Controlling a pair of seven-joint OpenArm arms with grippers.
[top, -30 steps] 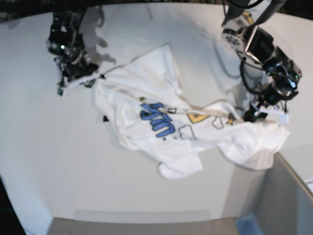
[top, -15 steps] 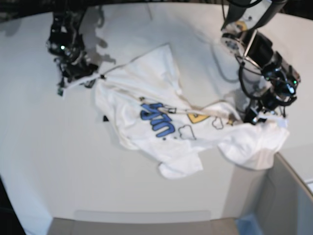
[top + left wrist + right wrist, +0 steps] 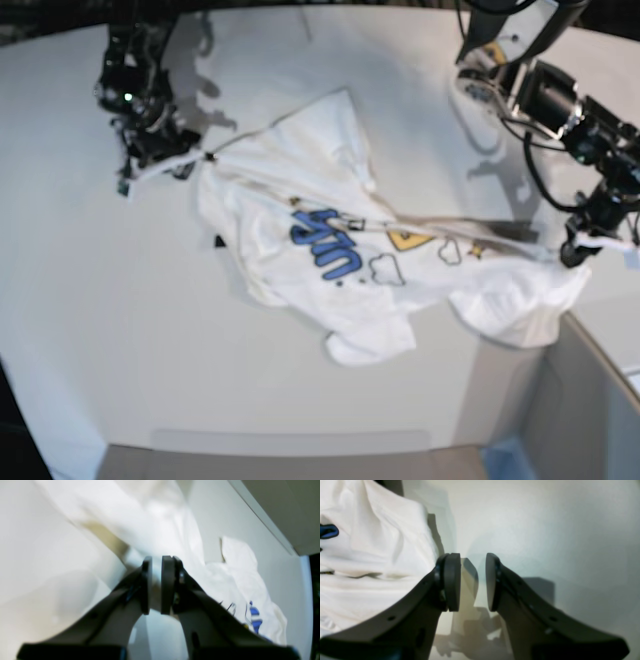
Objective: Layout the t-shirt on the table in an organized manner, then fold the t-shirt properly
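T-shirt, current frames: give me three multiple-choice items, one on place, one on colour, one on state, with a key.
1. In the base view, where on the t-shirt is the left gripper?
A. At the end on the view's right
B. At the end on the view's left
C. Over the middle

2. What colour is the large lettering?
A. Red
B. Blue
C. Green

3. How do the left gripper's jaws stand?
A. Wide open over bare tabletop
B. Closed on white cloth
C. Closed on a black tag

Key:
1 A: the base view shows it at the shirt's right tip, with the cloth pulled taut towards it.
2 B: the big letters are blue.
3 B: in the left wrist view the pads are nearly together with white fabric between them.
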